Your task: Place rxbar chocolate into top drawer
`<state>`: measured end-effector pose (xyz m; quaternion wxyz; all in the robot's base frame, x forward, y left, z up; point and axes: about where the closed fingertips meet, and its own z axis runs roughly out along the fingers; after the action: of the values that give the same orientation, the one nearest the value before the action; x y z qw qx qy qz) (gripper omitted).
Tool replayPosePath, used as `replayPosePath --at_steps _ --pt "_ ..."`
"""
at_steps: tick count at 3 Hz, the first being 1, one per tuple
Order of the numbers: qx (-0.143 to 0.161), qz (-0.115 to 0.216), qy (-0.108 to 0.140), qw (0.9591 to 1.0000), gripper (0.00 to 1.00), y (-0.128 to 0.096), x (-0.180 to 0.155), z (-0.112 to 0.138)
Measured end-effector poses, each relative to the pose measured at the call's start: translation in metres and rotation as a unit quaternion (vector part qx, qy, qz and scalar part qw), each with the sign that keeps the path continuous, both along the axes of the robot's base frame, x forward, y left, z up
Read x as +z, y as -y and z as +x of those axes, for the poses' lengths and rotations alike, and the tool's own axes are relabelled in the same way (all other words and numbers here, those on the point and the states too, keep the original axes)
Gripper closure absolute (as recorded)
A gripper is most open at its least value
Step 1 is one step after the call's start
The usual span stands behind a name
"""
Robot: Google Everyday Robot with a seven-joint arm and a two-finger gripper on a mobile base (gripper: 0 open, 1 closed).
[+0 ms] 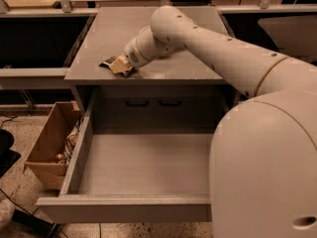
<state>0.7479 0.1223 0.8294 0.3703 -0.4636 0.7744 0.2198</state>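
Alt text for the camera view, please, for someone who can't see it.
The robot's gripper is down at a dark snack bar near the front edge of a grey cabinet top. Below, the top drawer stands pulled open, and a cardboard box sits on the floor beside it.

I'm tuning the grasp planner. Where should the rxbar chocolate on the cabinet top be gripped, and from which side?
Probably across its narrow width, coming from above: the rxbar chocolate lies flat on the cabinet top near the front edge, where the gripper is at it.
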Motion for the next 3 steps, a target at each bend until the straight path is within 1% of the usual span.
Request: replayPosePath --at_steps 1,2,3 --pt "0.000 0.000 0.000 1.0000 1.00 0.000 0.006 0.000" --pt "0.024 -0.020 0.037 0.9988 1.00 0.009 0.045 -0.045" --pt "0.025 -0.030 0.060 0.9974 1.00 0.023 0.070 -0.091"
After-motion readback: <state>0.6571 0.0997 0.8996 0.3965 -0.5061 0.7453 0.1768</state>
